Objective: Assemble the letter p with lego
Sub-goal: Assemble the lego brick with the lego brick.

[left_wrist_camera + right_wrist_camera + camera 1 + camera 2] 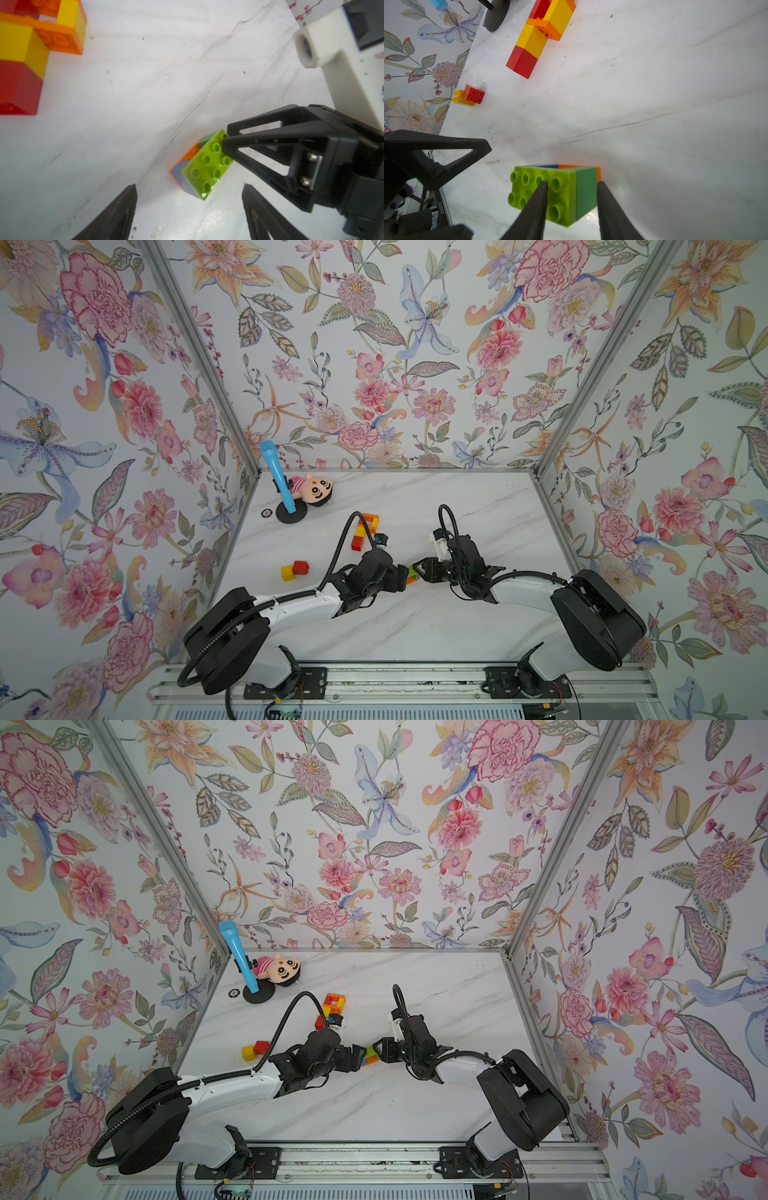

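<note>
Marbled worktop (415,626), near its middle: a green, blue and orange lego cluster (562,193) rests pinched in the right gripper (572,185), while the left gripper (189,187) gapes wide just short of it. Toward the back left lies a red-yellow-orange assembly (537,35), seemingly a finished p. Two loose bricks (469,96) lie near the left edge, unused. Both top views hide the grip; the wrist views reveal it.

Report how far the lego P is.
Done: a joined red, yellow and orange stem with loop. In hand: the right gripper holds the green block in its jaws; the left gripper is open. Left: that block, a red brick and a yellow brick lie elsewhere.
</note>
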Controlling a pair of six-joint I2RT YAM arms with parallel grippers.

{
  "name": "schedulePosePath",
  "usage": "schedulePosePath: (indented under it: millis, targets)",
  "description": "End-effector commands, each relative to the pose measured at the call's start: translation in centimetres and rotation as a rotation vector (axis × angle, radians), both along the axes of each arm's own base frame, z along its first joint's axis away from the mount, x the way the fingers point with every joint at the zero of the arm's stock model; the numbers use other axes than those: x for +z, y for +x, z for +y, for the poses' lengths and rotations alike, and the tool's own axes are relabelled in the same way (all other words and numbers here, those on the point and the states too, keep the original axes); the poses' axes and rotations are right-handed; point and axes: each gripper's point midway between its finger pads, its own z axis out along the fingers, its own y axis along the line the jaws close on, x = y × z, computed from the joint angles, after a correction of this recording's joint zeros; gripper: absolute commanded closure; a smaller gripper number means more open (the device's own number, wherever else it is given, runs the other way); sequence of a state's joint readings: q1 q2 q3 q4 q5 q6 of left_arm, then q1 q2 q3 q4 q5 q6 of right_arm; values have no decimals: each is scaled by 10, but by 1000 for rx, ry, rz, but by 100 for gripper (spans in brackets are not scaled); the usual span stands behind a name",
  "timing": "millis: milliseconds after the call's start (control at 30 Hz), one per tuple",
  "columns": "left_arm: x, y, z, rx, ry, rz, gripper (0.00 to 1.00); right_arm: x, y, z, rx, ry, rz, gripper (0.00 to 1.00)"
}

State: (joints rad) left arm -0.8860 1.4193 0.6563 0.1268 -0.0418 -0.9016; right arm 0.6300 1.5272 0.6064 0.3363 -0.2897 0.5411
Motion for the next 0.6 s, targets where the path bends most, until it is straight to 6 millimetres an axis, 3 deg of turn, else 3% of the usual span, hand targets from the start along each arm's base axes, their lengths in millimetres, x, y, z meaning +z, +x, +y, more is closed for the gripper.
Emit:
schedulePosePath:
  millis: [0, 100, 567]
  targets:
    - [10, 1, -6, 148, -164, 37, 18, 2, -4, -2, -16, -4, 3, 59]
    - [9, 2, -13, 149, -173, 39, 20, 1, -5, -3, -17, -6, 1, 59]
    - [-12, 11, -19, 183, -163, 54, 50, -1, -4, 0, -9, 2, 2, 63]
